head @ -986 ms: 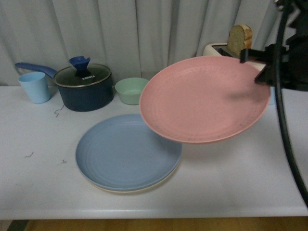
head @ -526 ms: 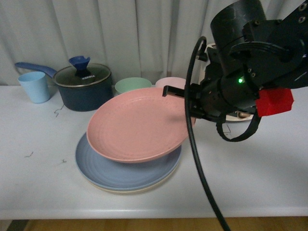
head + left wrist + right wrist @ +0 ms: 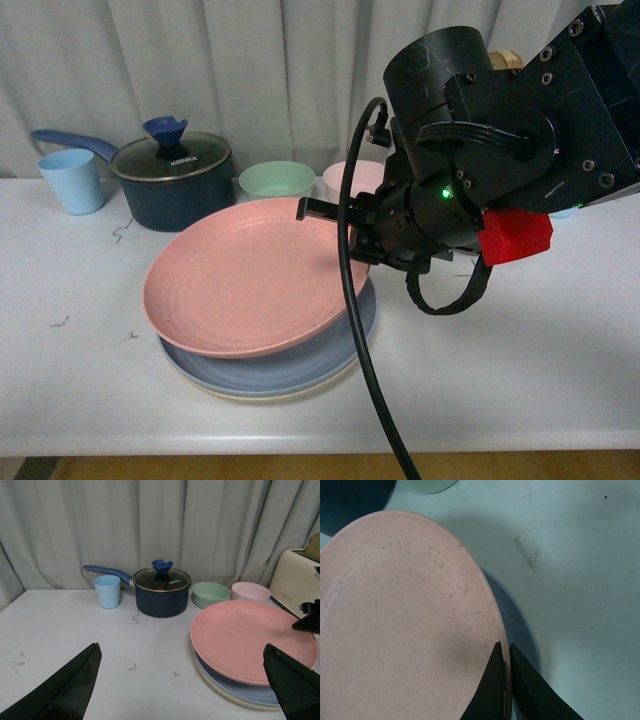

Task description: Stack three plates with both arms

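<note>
Clamping the pink plate (image 3: 245,290) by its right rim, the right gripper (image 3: 506,680) is holding it tilted low over the blue plate (image 3: 300,365) and beige plate (image 3: 250,397) at the front view's lower centre, apparently lining it up for stacking. The left gripper (image 3: 181,652) is hanging wide open and empty.

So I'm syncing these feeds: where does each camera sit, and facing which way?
Front view: on the robot's body, facing the curtain; the right arm holds the pink plate over the blue plate.
Left wrist view: on the left arm, facing the pot; the open left gripper frames it.
Right wrist view: on that arm, looking down; the right gripper pinches the pink plate's rim.
All share the pink plate.
</note>
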